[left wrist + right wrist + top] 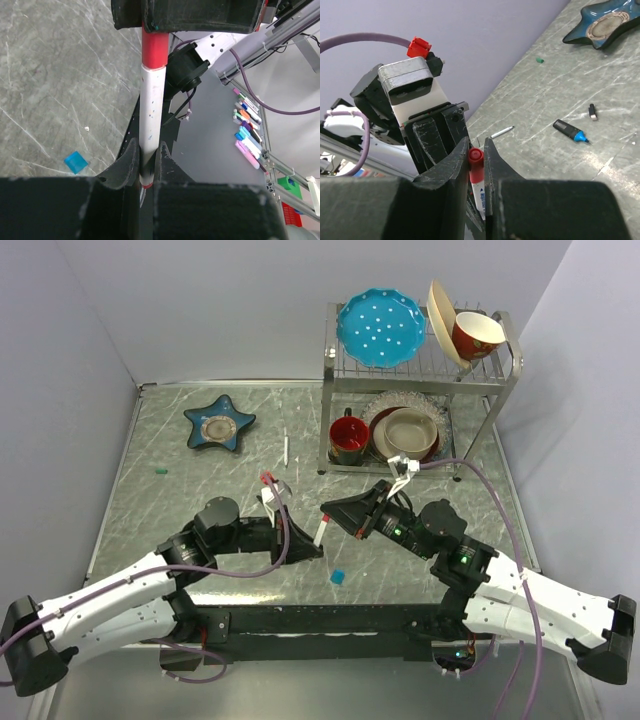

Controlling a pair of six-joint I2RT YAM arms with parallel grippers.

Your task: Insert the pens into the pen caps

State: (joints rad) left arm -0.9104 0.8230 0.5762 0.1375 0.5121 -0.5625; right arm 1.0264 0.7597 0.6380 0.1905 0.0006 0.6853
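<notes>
1. Your left gripper is closed tight on the barrel of a white pen. The pen stands straight out past its fingertips.
2. Your right gripper meets it tip to tip. Its jaws are nearly together and press on either side of the red cap, which sits on the pen's far end.
3. In the left wrist view, a blue block lies on the table just left of the left gripper's fingers, touching nothing.
4. Beyond the right gripper's fingertips and off to the right, you have a black marker with a blue end and a small black cap near it. A thin white pen lies closer in.
5. A teal cap lies farther out, well apart from both grippers.
</notes>
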